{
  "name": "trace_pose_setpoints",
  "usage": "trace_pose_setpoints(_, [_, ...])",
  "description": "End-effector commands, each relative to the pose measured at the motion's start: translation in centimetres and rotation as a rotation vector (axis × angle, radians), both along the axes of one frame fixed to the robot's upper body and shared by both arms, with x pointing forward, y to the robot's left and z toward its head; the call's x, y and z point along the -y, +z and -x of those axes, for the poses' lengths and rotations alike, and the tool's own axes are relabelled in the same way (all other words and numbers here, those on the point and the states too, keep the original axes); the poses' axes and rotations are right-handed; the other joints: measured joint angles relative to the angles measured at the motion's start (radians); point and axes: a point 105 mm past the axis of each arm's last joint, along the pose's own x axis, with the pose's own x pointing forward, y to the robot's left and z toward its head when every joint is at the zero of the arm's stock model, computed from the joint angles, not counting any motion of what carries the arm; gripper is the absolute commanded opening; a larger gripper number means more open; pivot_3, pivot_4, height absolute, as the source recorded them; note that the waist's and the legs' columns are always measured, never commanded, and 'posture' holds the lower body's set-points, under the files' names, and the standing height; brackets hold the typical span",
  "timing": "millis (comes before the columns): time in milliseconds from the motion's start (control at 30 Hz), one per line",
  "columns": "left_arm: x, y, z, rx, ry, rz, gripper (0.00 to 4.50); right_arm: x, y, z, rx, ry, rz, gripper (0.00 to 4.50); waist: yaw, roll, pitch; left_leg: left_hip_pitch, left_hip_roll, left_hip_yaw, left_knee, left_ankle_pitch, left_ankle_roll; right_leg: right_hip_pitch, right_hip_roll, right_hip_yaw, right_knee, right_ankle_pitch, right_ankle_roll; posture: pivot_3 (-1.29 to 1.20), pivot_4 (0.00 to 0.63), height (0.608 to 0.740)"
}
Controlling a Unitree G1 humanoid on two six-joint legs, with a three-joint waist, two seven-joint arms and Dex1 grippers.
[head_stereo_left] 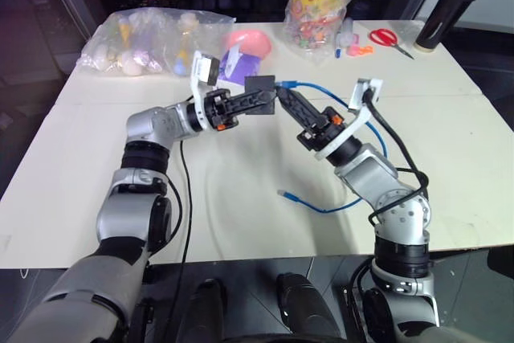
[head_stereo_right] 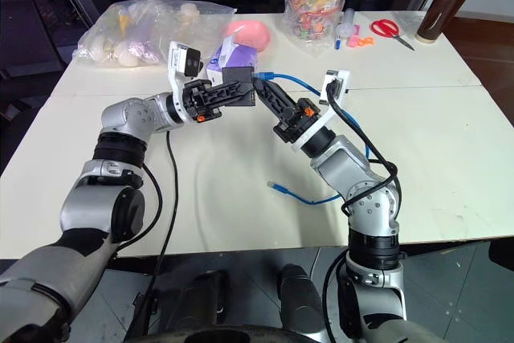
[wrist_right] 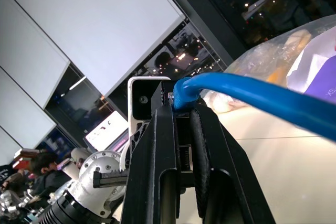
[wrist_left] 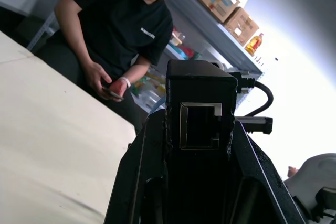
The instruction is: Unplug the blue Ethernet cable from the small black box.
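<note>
The small black box is held up over the table with my left gripper shut on it. In the left wrist view the box sits between the two fingers, with an empty port facing the camera. The blue Ethernet cable meets the box's right side. From there it arcs right, then loops down to a free clear plug lying on the table. My right gripper is shut on the cable's end right beside the box. The right wrist view shows the blue cable pinched at the fingertips.
On the far side of the white table there are a clear bag of items, a purple-and-white tissue box, a pink object, a yellow-lidded candy jar, red scissors and a dark bottle. A person sits beyond the table.
</note>
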Motion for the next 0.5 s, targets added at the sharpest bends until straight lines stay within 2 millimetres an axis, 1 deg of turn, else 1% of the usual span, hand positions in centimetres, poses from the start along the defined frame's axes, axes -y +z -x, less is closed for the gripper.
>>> trace_pose_setpoints(33, [-0.5,0.6,-0.4,0.043,0.043,-0.014,0.55,1.5,1.1,-0.4,0.026,-0.068,-0.057,0.04,0.000,0.000,0.000,0.000,0.000,0.000,0.000,0.000,0.000,0.000,0.000,0.000,0.000,0.000,0.000,0.00,0.150,0.739])
trace_pose_setpoints(100, [-1.6,1.0,-1.0,0.054,0.095,-0.015,0.55,3.7,1.2,-1.0,0.021,-0.144,-0.074,0.04,0.000,0.000,0.000,0.000,0.000,0.000,0.000,0.000,0.000,0.000,0.000,0.000,0.000,0.000,0.000,0.00,0.150,0.739])
trace_pose_setpoints(200, [-3.2,1.8,-1.8,0.064,0.170,-0.009,0.55,6.2,1.3,-0.9,0.029,-0.199,-0.063,0.04,0.002,0.000,0.000,0.000,0.000,0.000,0.000,0.000,0.000,0.000,0.000,0.000,0.000,0.000,0.000,0.00,0.150,0.739])
trace_pose_setpoints(300, [-3.6,2.0,-2.2,0.076,0.191,-0.016,0.55,6.8,1.3,-0.7,0.027,-0.208,-0.046,0.04,0.005,0.000,0.000,0.000,0.000,0.000,-0.001,0.000,0.000,0.000,0.000,0.000,-0.001,0.000,0.000,0.00,0.150,0.739])
trace_pose_setpoints(400, [-3.1,1.8,-2.1,0.085,0.181,-0.029,0.55,6.7,1.1,-0.9,0.023,-0.205,-0.036,0.04,0.009,0.000,0.000,0.000,0.000,0.000,-0.002,0.000,0.000,-0.001,0.000,0.000,-0.001,0.000,0.000,0.00,0.150,0.739])
trace_pose_setpoints(433, [-2.8,1.5,-2.2,0.095,0.187,-0.050,0.55,6.7,1.1,-1.1,0.023,-0.210,-0.031,0.04,0.010,0.000,0.000,0.000,0.000,0.000,-0.001,0.000,0.000,-0.001,0.000,0.000,-0.001,0.000,0.000,0.00,0.150,0.739])
trace_pose_setpoints(467, [-2.2,0.8,-2.5,0.134,0.223,-0.103,0.55,6.8,0.9,-1.5,0.012,-0.228,-0.022,0.04,0.012,0.000,0.000,0.000,0.000,0.000,-0.001,0.000,0.000,-0.001,0.000,0.000,-0.001,0.000,0.000,0.00,0.150,0.739])
trace_pose_setpoints(500, [-1.4,-0.2,-3.4,0.204,0.314,-0.187,0.55,7.1,0.1,-2.4,-0.026,-0.266,0.003,0.04,0.014,0.000,0.000,0.000,0.000,0.001,-0.001,0.000,0.000,0.000,0.000,0.000,-0.001,0.000,0.000,0.00,0.150,0.739])
